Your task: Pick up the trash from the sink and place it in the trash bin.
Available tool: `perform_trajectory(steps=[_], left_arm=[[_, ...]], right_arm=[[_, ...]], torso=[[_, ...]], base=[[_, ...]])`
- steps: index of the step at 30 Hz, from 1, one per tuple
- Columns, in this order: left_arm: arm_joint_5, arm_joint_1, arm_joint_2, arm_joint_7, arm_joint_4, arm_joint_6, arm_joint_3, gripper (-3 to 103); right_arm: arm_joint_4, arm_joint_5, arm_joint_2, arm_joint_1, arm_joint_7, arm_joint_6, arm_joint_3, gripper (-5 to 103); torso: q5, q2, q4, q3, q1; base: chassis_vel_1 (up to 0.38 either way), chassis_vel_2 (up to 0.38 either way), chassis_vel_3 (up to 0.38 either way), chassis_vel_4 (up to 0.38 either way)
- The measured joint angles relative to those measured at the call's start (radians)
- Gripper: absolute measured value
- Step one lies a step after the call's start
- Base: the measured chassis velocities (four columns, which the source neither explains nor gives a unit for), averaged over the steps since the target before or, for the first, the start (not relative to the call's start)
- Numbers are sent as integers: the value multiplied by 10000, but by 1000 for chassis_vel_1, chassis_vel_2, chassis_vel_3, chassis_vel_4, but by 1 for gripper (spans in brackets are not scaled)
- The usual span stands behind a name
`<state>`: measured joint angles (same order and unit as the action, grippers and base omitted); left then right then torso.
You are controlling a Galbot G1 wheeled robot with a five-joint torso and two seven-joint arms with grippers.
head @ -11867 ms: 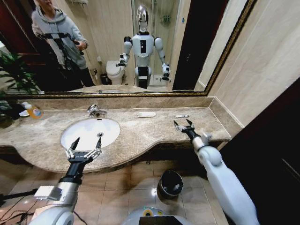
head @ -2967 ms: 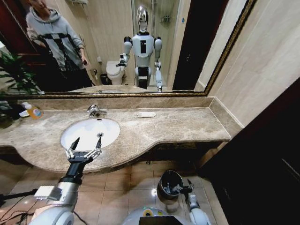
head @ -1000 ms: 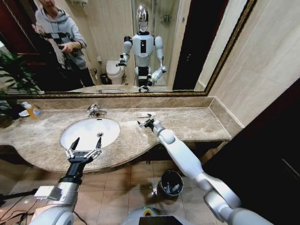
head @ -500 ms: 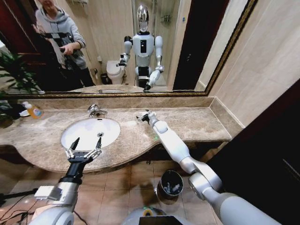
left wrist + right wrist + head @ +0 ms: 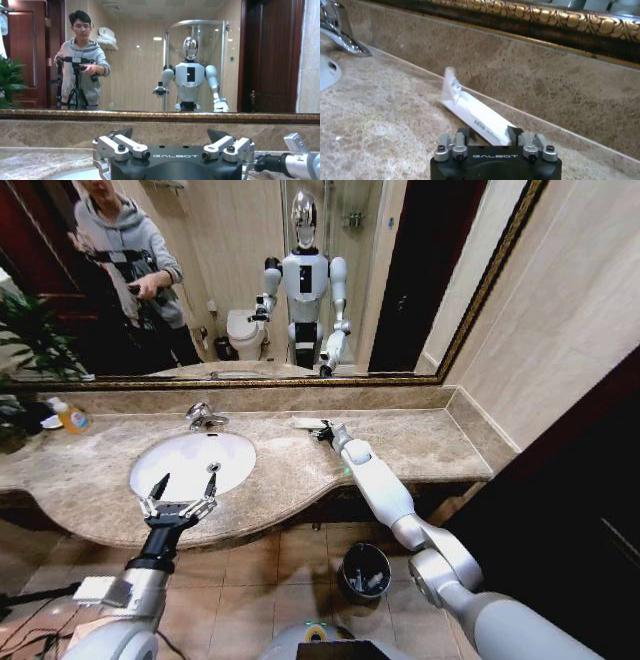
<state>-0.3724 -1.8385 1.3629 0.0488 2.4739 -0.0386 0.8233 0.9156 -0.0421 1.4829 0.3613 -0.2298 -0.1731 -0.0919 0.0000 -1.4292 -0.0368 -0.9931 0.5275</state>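
Now reaching: right hand (image 5: 490, 135) at the flat white packet (image 5: 475, 114), fingers straddling its near end, not yet closed. Packet on the bench by the back wall, long axis slanting away toward the faucet (image 5: 337, 32). Left hand (image 5: 180, 492) spread, idling beside the sink (image 5: 190, 460).

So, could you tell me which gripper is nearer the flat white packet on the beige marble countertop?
Right. The right gripper straddles the flat white packet's end; the left gripper hovers at the sink's front rim.
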Motion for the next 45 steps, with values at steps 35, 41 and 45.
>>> perform_trajectory(steps=[35, 41, 45], left_arm=[[0, 0, 0, 0, 0, 0, 0, 100], [0, 0, -1, 1, 0, 0, 0, 100], [0, 0, -1, 1, 0, -1, 0, 100]], right_arm=[[9266, -3534, -3516, 6890, 738, -7, -3263, 0], [10231, -3642, -2759, 9602, 1012, 624, -4702, 0], [10367, -3318, -1841, 11524, 817, 1561, -5398, 0]], torso=[[2, -1, 1, 3, -2], [3, -1, 0, 2, -1], [3, -2, 3, 3, -3]], base=[[0, 0, 0, 0], [0, 0, 0, 0], [0, 0, 0, 0]])
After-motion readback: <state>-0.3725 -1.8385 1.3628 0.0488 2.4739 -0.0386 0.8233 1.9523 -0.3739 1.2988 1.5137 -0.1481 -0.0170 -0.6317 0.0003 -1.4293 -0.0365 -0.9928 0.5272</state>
